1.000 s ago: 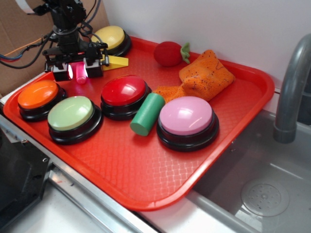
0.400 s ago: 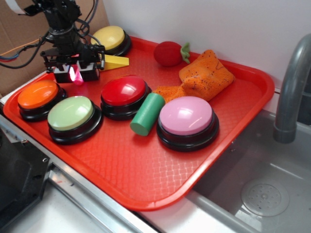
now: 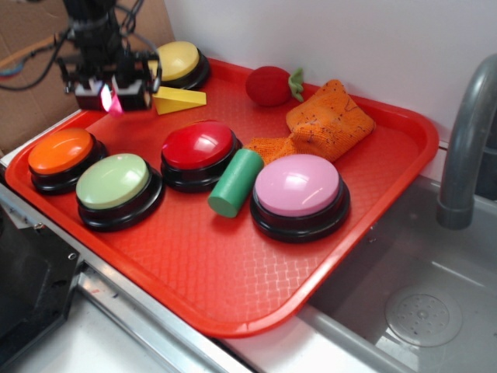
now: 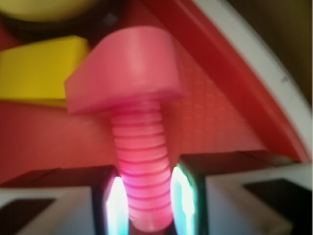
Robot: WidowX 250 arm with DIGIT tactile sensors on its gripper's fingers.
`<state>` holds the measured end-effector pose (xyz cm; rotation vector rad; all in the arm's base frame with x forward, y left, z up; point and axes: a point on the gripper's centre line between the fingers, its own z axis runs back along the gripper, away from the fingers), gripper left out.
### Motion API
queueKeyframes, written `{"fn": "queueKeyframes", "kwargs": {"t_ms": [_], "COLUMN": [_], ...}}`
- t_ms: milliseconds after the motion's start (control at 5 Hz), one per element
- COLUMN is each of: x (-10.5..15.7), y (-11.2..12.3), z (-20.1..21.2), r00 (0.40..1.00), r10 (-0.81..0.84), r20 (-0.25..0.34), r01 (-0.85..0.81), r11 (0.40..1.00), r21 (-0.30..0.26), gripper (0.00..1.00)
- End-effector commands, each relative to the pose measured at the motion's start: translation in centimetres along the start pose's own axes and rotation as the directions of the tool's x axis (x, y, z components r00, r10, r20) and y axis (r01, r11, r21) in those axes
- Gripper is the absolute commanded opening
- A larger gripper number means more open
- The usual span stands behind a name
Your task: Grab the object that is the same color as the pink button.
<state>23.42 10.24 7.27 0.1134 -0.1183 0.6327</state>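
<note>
You have five dome buttons (image 3: pixel 297 185), one pink peg toy (image 3: pixel 109 101), one yellow wedge (image 3: pixel 178 99), one green cylinder (image 3: pixel 235 183), one red ball (image 3: pixel 269 85) and one orange cloth (image 3: pixel 326 118).

Exterior high over tray (image 3: pixel 404 124); wrist close behind claw (image 4: pixel 144 200)

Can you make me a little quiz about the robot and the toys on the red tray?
1. True or false: the gripper has its jaws shut on the pink screw toy.
2. Which is nearest the pink button? A) green cylinder B) yellow button C) orange button
3. What colour is the wedge next to the gripper?

Key: 1 true; 2 A; 3 yellow.
</note>
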Motion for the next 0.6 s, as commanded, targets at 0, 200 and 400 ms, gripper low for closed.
{"fn": "queueKeyframes", "kwargs": {"t_ms": [0,200,400], "x": [-1.9,-3.4,-4.3], "y": [-4.5,-6.0,-5.8], "z": [7.3,7.0,6.7], "r00": [0.943,0.897,0.907], "r10": [-0.334,-0.441,-0.422], "r20": [0.007,-0.014,-0.006], "r01": [0.333,0.435,0.419], "r11": [0.938,0.889,0.903], "r21": [-0.096,-0.143,-0.095], "gripper": [0.0,0.0,0.0]}}
